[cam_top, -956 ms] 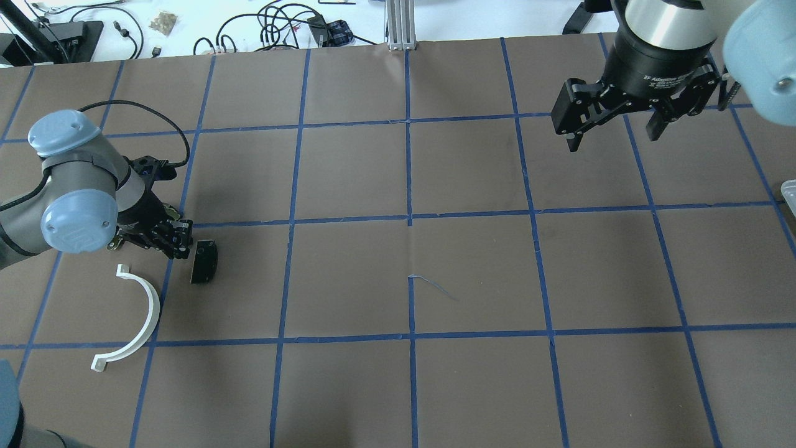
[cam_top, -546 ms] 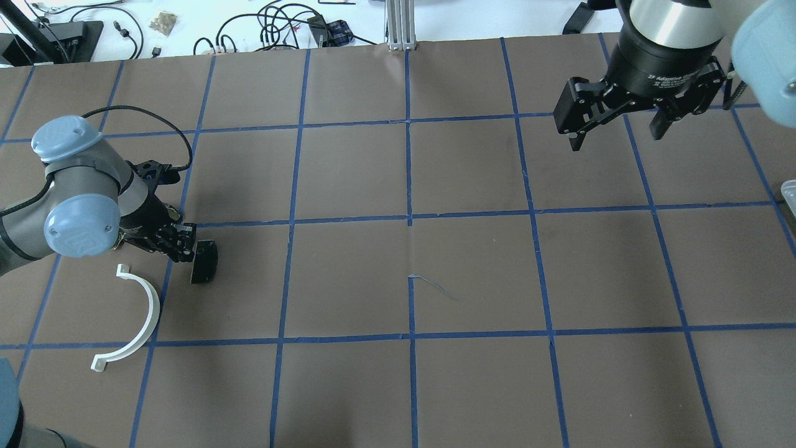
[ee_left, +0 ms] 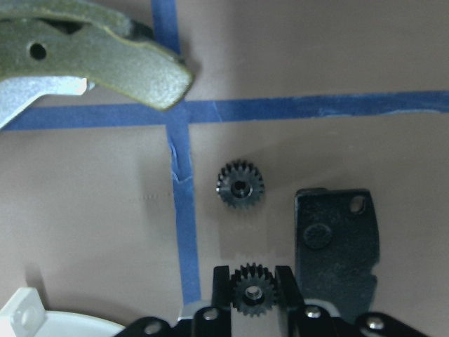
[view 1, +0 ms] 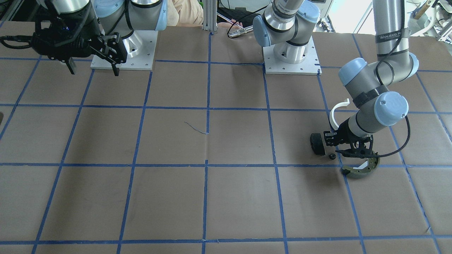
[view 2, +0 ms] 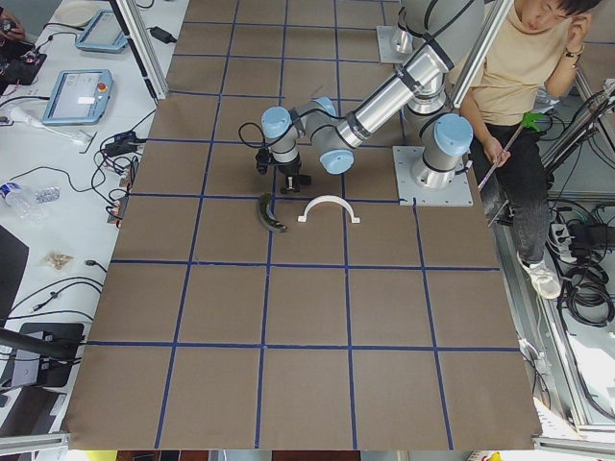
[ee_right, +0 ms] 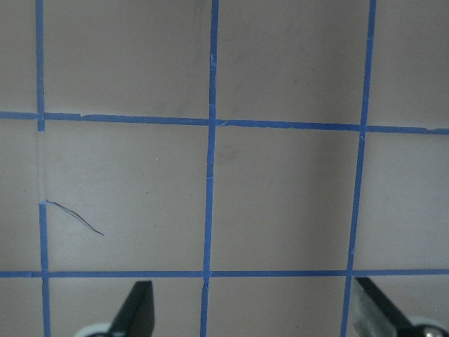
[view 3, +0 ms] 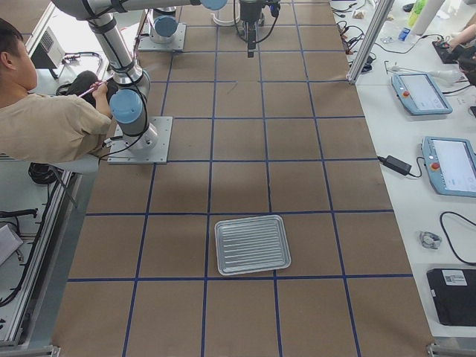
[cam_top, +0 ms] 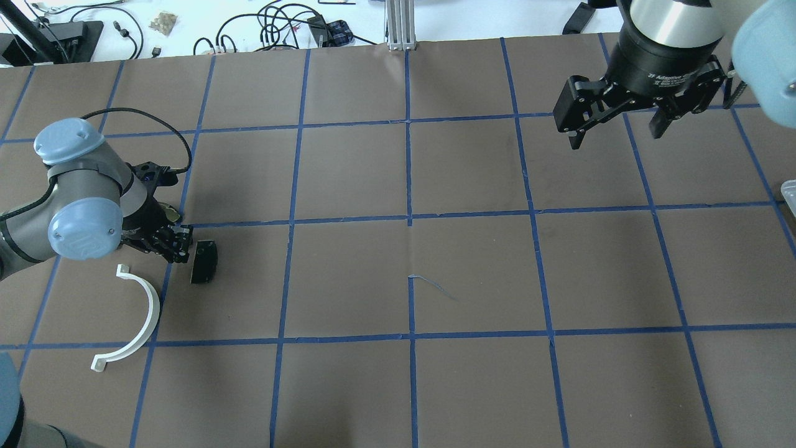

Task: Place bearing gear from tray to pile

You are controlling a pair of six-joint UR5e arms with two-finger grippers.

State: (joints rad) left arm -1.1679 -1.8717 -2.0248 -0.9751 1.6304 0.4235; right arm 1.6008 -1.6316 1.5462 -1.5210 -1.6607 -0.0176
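My left gripper [ee_left: 252, 275] is shut on a small black bearing gear [ee_left: 252, 293] and holds it low over the pile. A second black gear [ee_left: 240, 186] lies on the table just ahead; it also shows in the front view [view 1: 331, 156]. The pile around it is the black rectangular plate [ee_left: 337, 246] [cam_top: 204, 261], the olive-green brake shoe [ee_left: 91, 60] [view 1: 360, 170] and the white half-ring [cam_top: 134, 317] [view 1: 335, 114]. The left gripper [cam_top: 177, 244] is beside the plate. My right gripper [cam_top: 615, 135] is open and empty, high at the far right.
The silver tray [view 3: 253, 244] sits empty on the robot's right end of the table; only its corner [cam_top: 790, 190] shows in the overhead view. A person [view 2: 519, 67] sits behind the robot bases. Cables and devices lie beyond the table's far edge.
The left arm has shifted slightly while its gripper stays beside the black plate. The right gripper has stayed where it was, still open.
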